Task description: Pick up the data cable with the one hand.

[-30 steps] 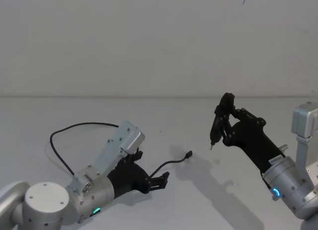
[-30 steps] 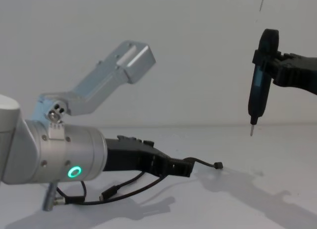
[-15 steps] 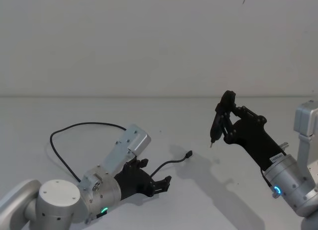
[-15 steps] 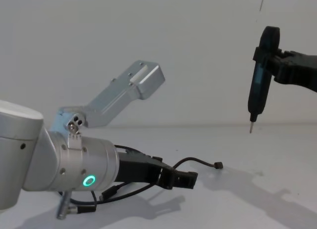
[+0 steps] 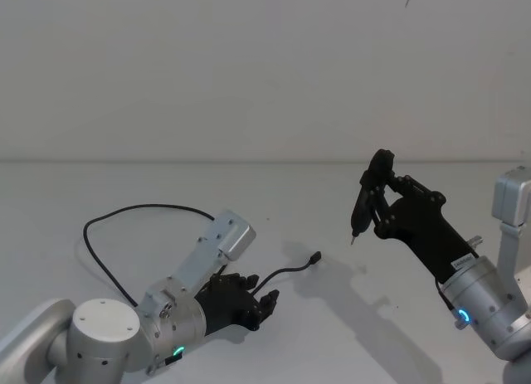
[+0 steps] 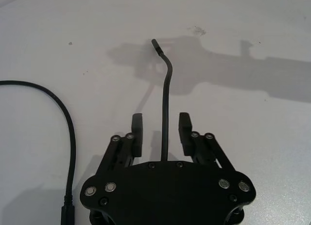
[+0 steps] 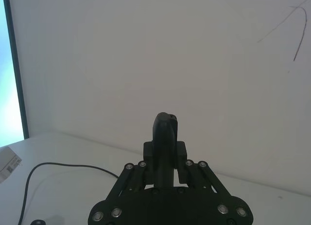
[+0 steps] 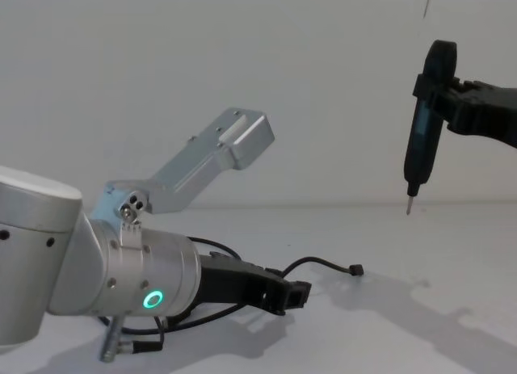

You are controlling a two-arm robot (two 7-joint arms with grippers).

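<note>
On the white table [image 5: 431, 185] the data cable [image 5: 141, 206] lies in a wide loose loop at the left. It arcs toward the middle and passes behind the left arm's silver link. The left gripper [image 5: 264, 303] is down low, near the table surface and a little left of centre, pointing toward the right. In the left wrist view its two fingers [image 6: 137, 132] stand apart, one on each side of the cable [image 6: 165, 113], with a gap showing on both sides of the cord. From there the cable runs on between them, bends once, and ends in a small black plug [image 5: 316, 257] lying just beyond the fingertips, as the chest view also shows [image 8: 355, 270]. The cord's other plug [image 6: 65, 214] lies back beside the gripper's body. Well off to the right, raised above the table, the right gripper [image 5: 377, 203] is clamped on a black pen-shaped tool [image 8: 422, 148]. The tool is held nearly upright, its thin tip pointing down and clear of the surface.
</note>
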